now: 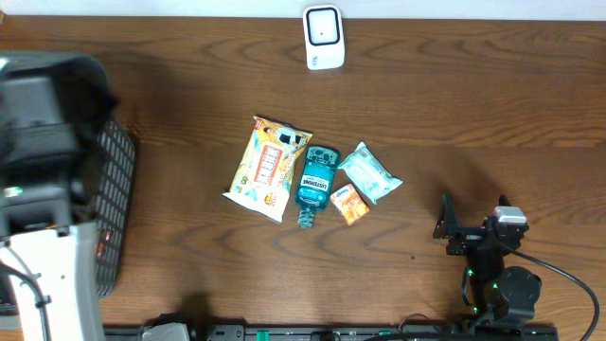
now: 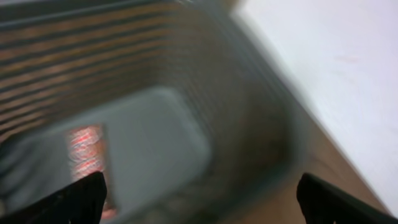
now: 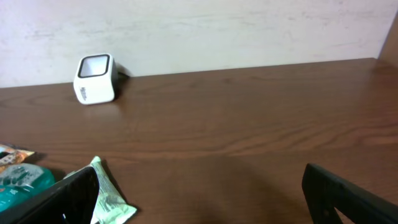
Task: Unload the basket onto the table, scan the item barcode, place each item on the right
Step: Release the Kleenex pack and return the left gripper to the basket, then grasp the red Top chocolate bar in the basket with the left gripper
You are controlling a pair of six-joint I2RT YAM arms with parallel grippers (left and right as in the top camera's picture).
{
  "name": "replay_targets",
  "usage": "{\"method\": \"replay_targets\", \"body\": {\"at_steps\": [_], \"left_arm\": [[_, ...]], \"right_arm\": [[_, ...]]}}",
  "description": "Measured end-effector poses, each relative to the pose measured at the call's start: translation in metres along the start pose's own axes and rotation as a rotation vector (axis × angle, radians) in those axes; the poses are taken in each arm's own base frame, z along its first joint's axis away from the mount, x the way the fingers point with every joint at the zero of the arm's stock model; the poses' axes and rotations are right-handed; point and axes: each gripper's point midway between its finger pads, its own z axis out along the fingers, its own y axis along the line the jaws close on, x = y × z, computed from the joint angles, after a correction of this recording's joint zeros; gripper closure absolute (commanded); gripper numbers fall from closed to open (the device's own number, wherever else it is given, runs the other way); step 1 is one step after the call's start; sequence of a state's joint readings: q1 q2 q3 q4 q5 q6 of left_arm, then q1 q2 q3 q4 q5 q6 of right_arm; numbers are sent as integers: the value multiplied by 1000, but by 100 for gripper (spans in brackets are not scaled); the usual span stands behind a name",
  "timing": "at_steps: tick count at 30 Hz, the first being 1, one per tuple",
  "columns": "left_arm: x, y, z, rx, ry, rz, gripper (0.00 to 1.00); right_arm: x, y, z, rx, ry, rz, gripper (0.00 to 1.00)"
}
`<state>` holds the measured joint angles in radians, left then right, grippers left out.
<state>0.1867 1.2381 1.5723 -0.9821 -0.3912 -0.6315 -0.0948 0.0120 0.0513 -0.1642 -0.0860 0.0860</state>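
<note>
Wooden table (image 1: 189,95), left gripper (image 2: 200,200) spread wide, empty, right gripper (image 3: 199,194) likewise

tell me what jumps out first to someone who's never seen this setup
The bright cluster in the middle of the table draws the eye first: a snack bag, a teal mouthwash bottle, a green-white packet and a small orange packet lying close together. Next comes the white scanner, standing alone at the far edge. At the left edge, a dark plastic basket sits partly under the big blurred left arm.
</note>
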Motion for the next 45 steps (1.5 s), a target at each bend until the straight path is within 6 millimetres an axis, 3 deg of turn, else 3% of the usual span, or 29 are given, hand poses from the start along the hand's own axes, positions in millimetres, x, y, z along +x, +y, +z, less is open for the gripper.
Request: {"method": "replay_targets", "body": {"at_steps": [6,10,13,17,23,29,35,36,39,42,45], "left_arm": [[-9,99,33,-243,92,-191,2],[16,144,66,-355,172,-251,2],[50,169,94,-404,255,-268,2],[98,189,122,-413,374,-278,2],[142,206,154,-440,523,-266,2],[170,214,183,-470,624,-244,2],[190,222,199,-495,683,-227,2],[189,222,200,-495,682,-223,5],[186,224,203,-503,663,-216,55],[186,226,204,-513,658,-210,91],[186,230,204,-532,657,-200,93]], "right_arm": [[0,0,0,1,0,0,1],[0,0,0,1,0,0,1],[0,0,0,1,0,0,1],[0,0,0,1,0,0,1],[0,0,0,1,0,0,1],[0,0,0,1,0,0,1],[0,0,0,1,0,0,1],[0,0,0,1,0,0,1],[0,0,0,1,0,0,1],[0,0,0,1,0,0,1],[0,0,0,1,0,0,1]]}}
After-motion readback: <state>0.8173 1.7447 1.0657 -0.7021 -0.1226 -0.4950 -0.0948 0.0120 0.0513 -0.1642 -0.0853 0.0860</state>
